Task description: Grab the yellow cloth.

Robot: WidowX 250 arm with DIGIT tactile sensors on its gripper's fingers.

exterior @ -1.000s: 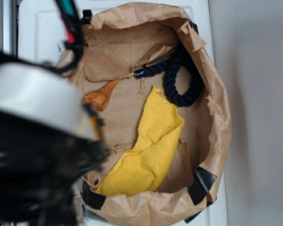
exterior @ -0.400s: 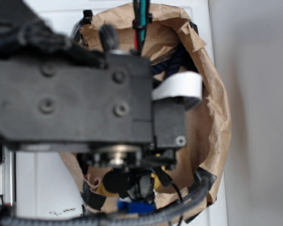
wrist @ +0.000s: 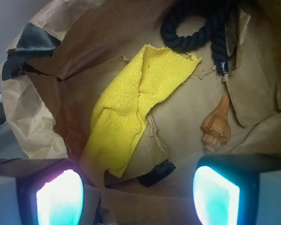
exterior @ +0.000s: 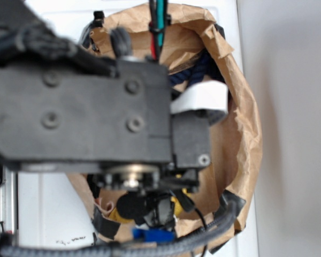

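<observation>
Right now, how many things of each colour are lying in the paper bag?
Yellow: 1, the cloth
Dark navy: 1, the rope
Orange-brown: 1, the shell
Total: 3

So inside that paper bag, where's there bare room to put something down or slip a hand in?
Bare paper lies between the yellow cloth and the seashell, and left of the cloth toward the bag wall. It is crowded at the top, where the navy rope meets the cloth's end.
</observation>
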